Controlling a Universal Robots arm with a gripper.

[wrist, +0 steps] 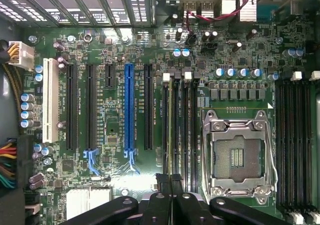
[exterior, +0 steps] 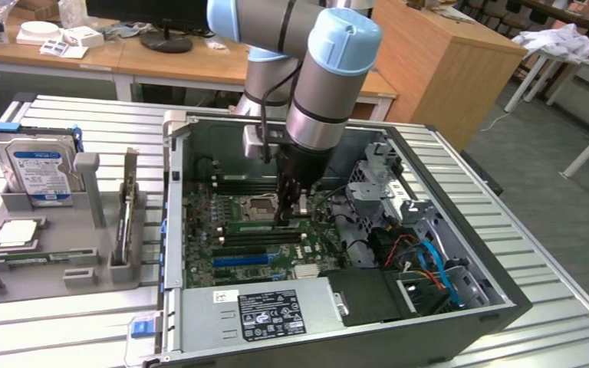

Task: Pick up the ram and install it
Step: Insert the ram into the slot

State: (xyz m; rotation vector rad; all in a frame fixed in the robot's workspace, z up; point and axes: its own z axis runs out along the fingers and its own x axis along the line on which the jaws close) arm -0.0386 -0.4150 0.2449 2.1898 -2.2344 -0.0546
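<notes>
The ram (exterior: 264, 227) is a thin green stick standing on edge in one of the black memory slots (wrist: 185, 130) beside the CPU socket (wrist: 239, 157). In the wrist view the ram (wrist: 171, 130) shows edge-on as a pale green line running along its slot. My gripper (exterior: 297, 218) reaches down into the open computer case (exterior: 478, 299). Its dark fingers (wrist: 164, 190) are pressed together, shut, with the tips at the ram's top edge near one end. I cannot tell whether the tips pinch the ram or only rest on it.
A blue expansion slot (wrist: 129, 107) and black slots lie beside the memory slots. On the exterior view's left, a grey holder (exterior: 59, 253) carries a silver hard drive (exterior: 37, 165) and a CPU (exterior: 16, 234). Drive cages and cables (exterior: 428, 261) crowd the case's right side.
</notes>
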